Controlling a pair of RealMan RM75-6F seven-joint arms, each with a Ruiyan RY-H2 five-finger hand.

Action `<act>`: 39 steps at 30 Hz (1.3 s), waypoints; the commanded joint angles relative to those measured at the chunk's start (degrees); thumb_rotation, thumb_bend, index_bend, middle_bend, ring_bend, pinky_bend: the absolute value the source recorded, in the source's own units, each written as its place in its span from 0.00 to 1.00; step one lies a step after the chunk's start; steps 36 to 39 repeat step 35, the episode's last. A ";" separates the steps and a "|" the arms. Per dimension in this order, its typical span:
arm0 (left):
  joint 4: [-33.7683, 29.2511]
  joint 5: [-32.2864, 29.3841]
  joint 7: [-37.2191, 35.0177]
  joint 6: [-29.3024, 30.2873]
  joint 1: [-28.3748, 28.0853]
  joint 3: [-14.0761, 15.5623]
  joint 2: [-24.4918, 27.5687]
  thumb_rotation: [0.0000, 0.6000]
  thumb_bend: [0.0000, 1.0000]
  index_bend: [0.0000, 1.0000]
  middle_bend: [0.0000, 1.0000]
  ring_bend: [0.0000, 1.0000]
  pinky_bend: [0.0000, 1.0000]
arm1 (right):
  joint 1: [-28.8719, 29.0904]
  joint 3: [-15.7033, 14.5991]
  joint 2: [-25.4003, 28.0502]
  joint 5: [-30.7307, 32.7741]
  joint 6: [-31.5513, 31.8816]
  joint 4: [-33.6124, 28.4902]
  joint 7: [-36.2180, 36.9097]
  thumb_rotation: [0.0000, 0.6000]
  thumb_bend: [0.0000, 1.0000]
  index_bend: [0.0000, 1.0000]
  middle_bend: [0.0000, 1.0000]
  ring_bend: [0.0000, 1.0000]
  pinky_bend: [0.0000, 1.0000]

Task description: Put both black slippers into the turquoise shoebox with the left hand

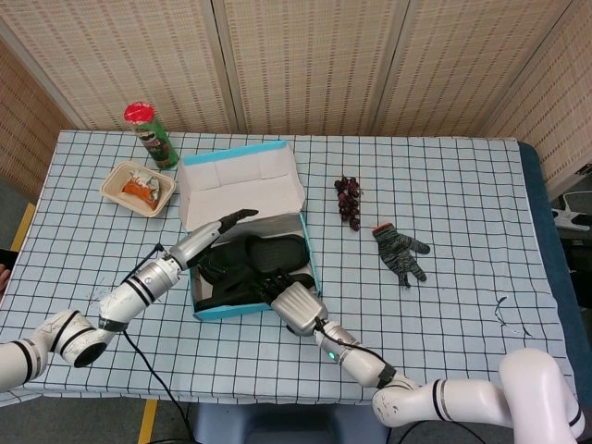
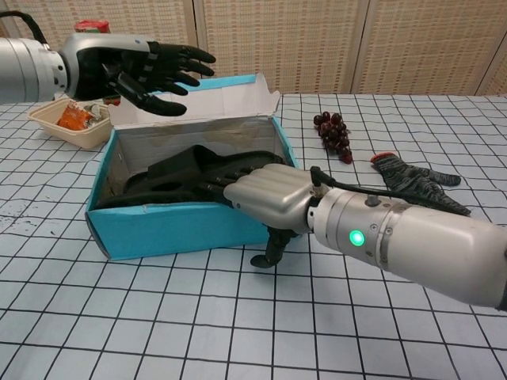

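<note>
Fingers (image 2: 249,180) of my right hand (image 2: 265,198) reach over the near wall of the turquoise shoebox (image 2: 170,229) and lie on the black slippers (image 2: 190,176), with the thumb hanging outside the box front; whether they grip or only press I cannot tell; both slippers appear to lie inside the box, heaped dark against its floor (image 1: 254,264); my left hand (image 2: 135,67) hovers above the far left corner, fingers spread and holding nothing; I judge the placing nearly done, so the careful move is to lift the left hand straight clear without catching the raised lid (image 1: 239,188), and keep the right steadying the box; beyond sit grapes (image 1: 349,199), a glove (image 1: 400,252), a snack tray (image 1: 138,188) and a crisp can (image 1: 150,134).
</note>
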 commanded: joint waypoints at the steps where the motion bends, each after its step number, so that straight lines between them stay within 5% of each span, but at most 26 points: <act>1: -0.88 0.73 -1.19 2.19 0.70 -0.40 1.50 1.00 0.34 0.00 0.00 0.00 0.00 | -0.16 -0.41 1.29 -1.18 1.99 -2.46 1.21 1.00 0.17 0.00 0.00 0.00 0.00; 14: -3.59 1.85 -1.35 7.27 4.68 1.68 7.58 1.00 0.34 0.00 0.00 0.00 0.00 | -7.81 -2.67 18.03 -14.19 14.41 -20.53 13.01 1.00 0.17 0.00 0.00 0.00 0.00; 19: -6.11 6.03 12.18 13.75 10.79 6.98 11.58 1.00 0.37 0.00 0.00 0.00 0.00 | -16.23 -8.46 26.34 -22.04 24.89 -24.19 15.89 1.00 0.17 0.00 0.00 0.00 0.00; 23: -6.58 5.56 20.56 16.89 14.31 8.75 12.06 1.00 0.37 0.00 0.00 0.00 0.00 | -19.63 -10.88 27.81 -25.14 29.17 -23.21 17.03 1.00 0.17 0.00 0.00 0.00 0.00; 24: -3.18 3.80 36.69 27.04 23.68 11.48 10.64 1.00 0.37 0.00 0.00 0.00 0.00 | -26.20 -15.38 29.07 -26.07 35.38 -19.74 17.67 1.00 0.17 0.00 0.00 0.00 0.00; 26: -0.83 2.20 47.57 39.11 31.67 11.71 4.63 1.00 0.37 0.00 0.00 0.00 0.00 | -30.47 -18.04 28.15 -27.54 39.29 -15.34 20.17 1.00 0.17 0.00 0.00 0.00 0.00; 29: 5.35 2.79 49.44 47.61 38.44 13.53 -1.50 1.00 0.37 0.00 0.00 0.00 0.00 | -35.40 -19.06 25.99 -26.47 43.23 -8.78 23.21 1.00 0.17 0.00 0.00 0.00 0.00; 39: 8.92 3.33 48.21 48.32 40.52 13.92 -2.00 1.00 0.37 0.00 0.00 0.00 0.00 | -37.64 -17.36 26.45 -26.49 44.64 -6.84 27.49 1.00 0.17 0.00 0.00 0.00 0.00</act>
